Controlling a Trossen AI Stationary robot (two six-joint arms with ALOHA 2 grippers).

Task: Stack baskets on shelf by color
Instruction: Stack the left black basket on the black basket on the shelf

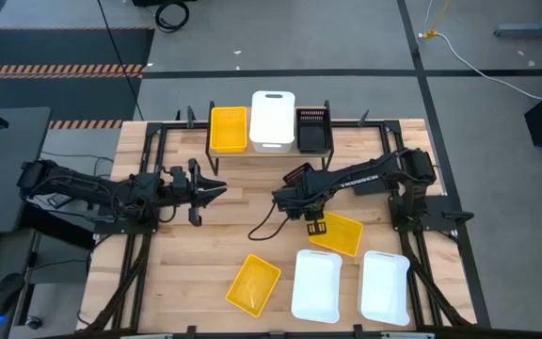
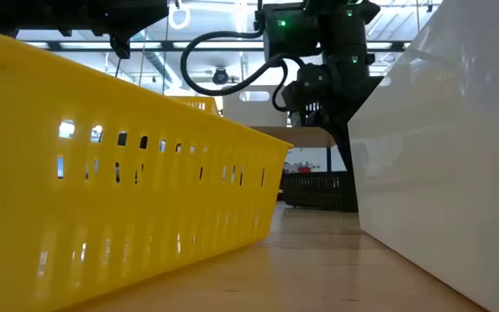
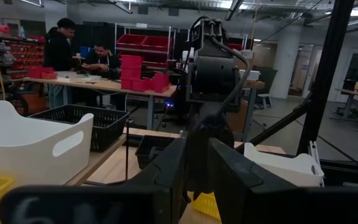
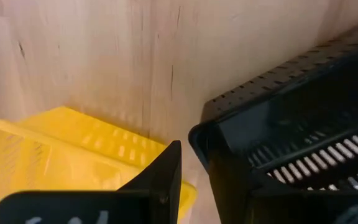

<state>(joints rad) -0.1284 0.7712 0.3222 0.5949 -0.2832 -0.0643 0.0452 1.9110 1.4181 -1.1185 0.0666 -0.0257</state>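
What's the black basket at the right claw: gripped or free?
Gripped: the right claw clamps one wall of the black basket, above a yellow basket.

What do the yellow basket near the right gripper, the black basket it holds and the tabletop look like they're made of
Yellow basket: seemingly moulded plastic, slightly glossy and translucent, with slotted walls. Black basket, pinched by the right gripper: matte dark plastic by the look, perforated rim, slotted floor. Tabletop: pale wood planks, visible grain and seams, satin finish.

High view: overhead, straight down on the whole table [image 1: 196,235]. Low view: at tabletop height, close against a yellow basket [image 2: 102,173]. Wrist views: the left looks level across at the right arm [image 3: 213,74], also in the overhead view; the right looks down, near the tabletop.
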